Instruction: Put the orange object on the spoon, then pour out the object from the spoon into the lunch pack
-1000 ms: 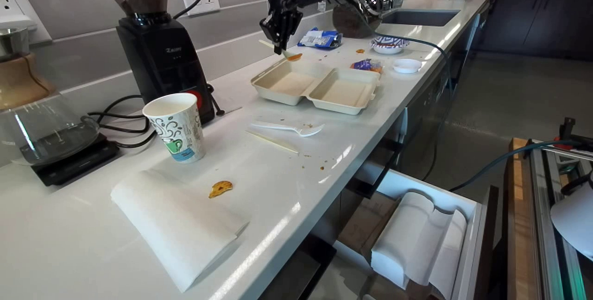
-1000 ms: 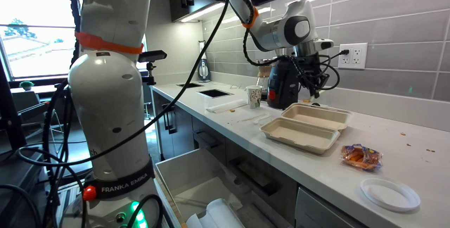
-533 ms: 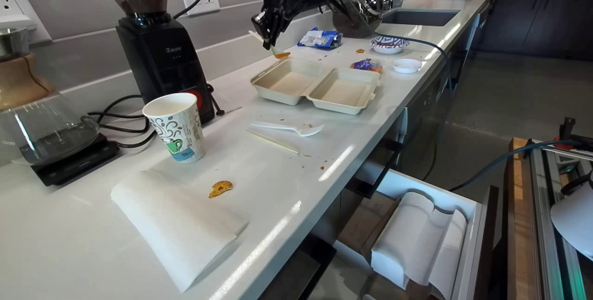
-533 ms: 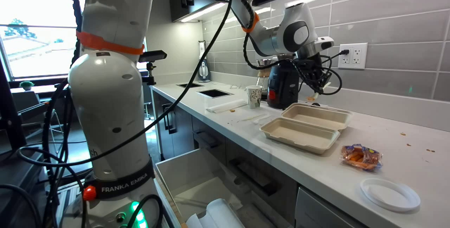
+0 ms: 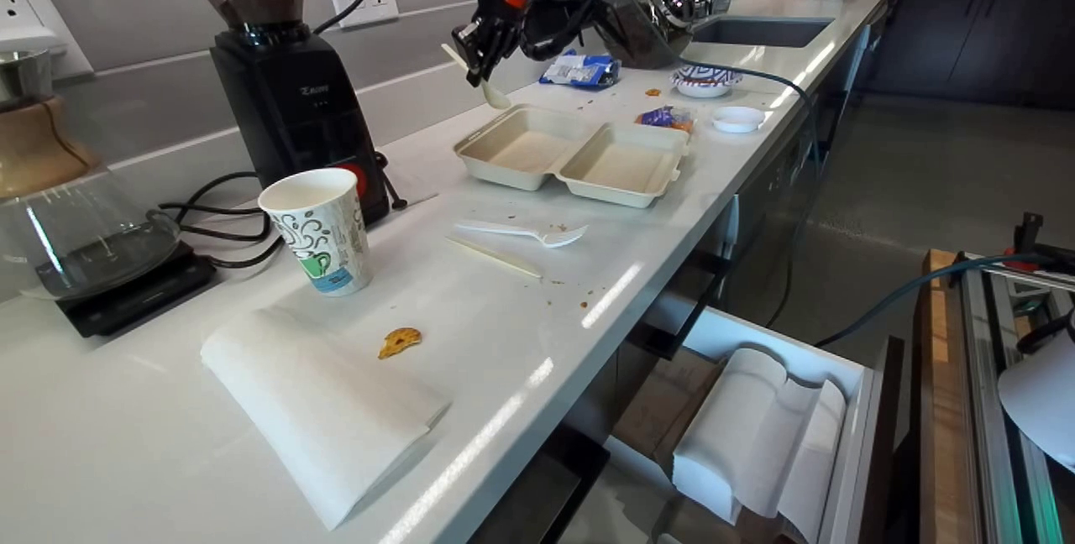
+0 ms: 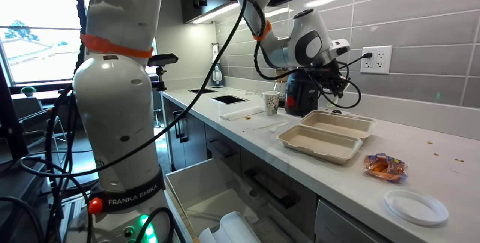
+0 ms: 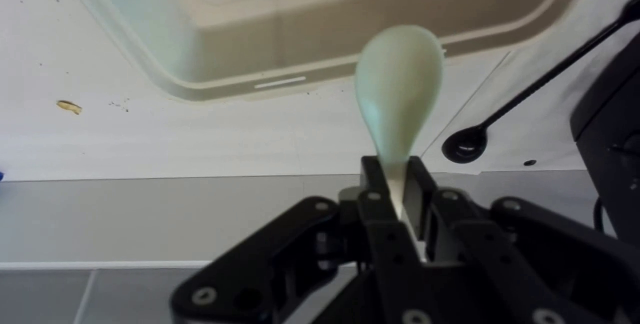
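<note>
Spoon (image 7: pixel 400 74) hangs tilted, pinched in the claw (image 7: pixel 395 176), no lump visible on it; lowering might catch and shove the box (image 5: pixel 574 154).

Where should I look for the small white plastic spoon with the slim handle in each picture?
In an exterior view: white plastic spoon, upper part, slightly left of centre.
In an exterior view: spoon, right of centre, only partly visible.
In the wrist view: spoon, just right of centre, held by the black two-fingered gripper.
Shared landmark: the open cream foam clamshell box, cropped in the wrist view.
</note>
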Controlling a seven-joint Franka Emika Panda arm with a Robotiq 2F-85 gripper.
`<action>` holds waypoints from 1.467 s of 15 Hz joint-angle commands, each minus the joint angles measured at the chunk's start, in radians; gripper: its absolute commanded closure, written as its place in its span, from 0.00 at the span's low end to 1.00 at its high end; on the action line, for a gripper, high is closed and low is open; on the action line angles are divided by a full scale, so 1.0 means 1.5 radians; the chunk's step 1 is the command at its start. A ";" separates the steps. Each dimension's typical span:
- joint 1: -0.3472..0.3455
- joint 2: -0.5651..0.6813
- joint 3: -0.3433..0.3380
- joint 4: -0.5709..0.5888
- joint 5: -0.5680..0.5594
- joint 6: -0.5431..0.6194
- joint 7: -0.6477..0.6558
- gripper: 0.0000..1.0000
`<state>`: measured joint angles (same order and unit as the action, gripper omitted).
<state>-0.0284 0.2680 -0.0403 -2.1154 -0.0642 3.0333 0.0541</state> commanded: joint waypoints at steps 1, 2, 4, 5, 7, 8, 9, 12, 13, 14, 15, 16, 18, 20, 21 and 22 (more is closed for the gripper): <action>0.017 -0.033 -0.017 -0.058 -0.013 0.054 0.020 0.96; 0.020 -0.036 -0.019 -0.065 -0.013 0.064 0.019 0.96; 0.024 -0.045 -0.025 -0.078 -0.012 0.073 0.019 0.96; 0.028 -0.050 -0.031 -0.085 -0.013 0.076 0.021 0.96; 0.031 -0.066 -0.033 -0.095 -0.011 0.064 0.020 0.96; 0.028 -0.074 -0.028 -0.099 -0.006 0.056 0.016 0.96; 0.016 -0.085 -0.008 -0.102 0.014 0.035 -0.007 0.96; -0.030 -0.116 0.090 -0.116 0.098 -0.016 -0.077 0.96; -0.036 -0.131 0.108 -0.116 0.134 -0.061 -0.098 0.96; -0.035 -0.143 0.114 -0.114 0.159 -0.104 -0.111 0.96; -0.034 -0.153 0.121 -0.111 0.188 -0.148 -0.132 0.96; -0.027 -0.170 0.109 -0.111 0.174 -0.204 -0.112 0.96; -0.003 -0.193 0.082 -0.109 0.159 -0.284 -0.094 0.96; 0.004 -0.211 0.073 -0.107 0.157 -0.347 -0.091 0.96; 0.007 -0.216 0.071 -0.105 0.159 -0.374 -0.096 0.96; 0.011 -0.219 0.069 -0.103 0.166 -0.398 -0.105 0.96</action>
<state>-0.0404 -0.0239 0.0858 -2.2570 0.1682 2.5363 -0.0899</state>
